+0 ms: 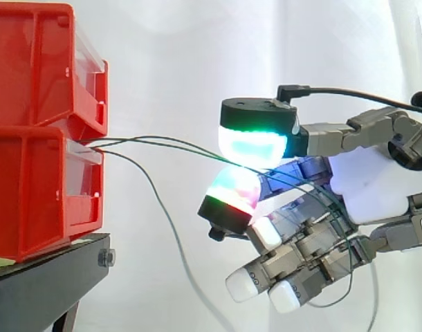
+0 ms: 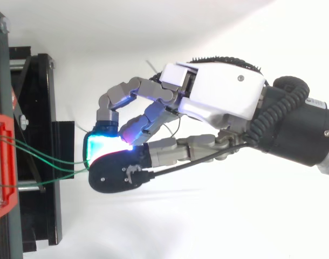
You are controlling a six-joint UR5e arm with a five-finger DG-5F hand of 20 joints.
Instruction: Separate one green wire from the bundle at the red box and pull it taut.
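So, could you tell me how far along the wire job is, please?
Not done yet: the hand pinches green wires from the red box between its fingertips, with a third wire hanging slack below. In hand: the pinch seems to hold two wires, slightly bowed. Left: getting down to one and pulling it taut.

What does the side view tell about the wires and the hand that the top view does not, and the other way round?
Side view: the red bins are stacked, and the green wires leave from between them. One loose wire sags downward, and the other fingers curl below the pinch.

Top view: the wires start apart sideways and converge across the black stand toward the pinch.

Both: the hand pinches green wires between two glowing pads, away from the bins.
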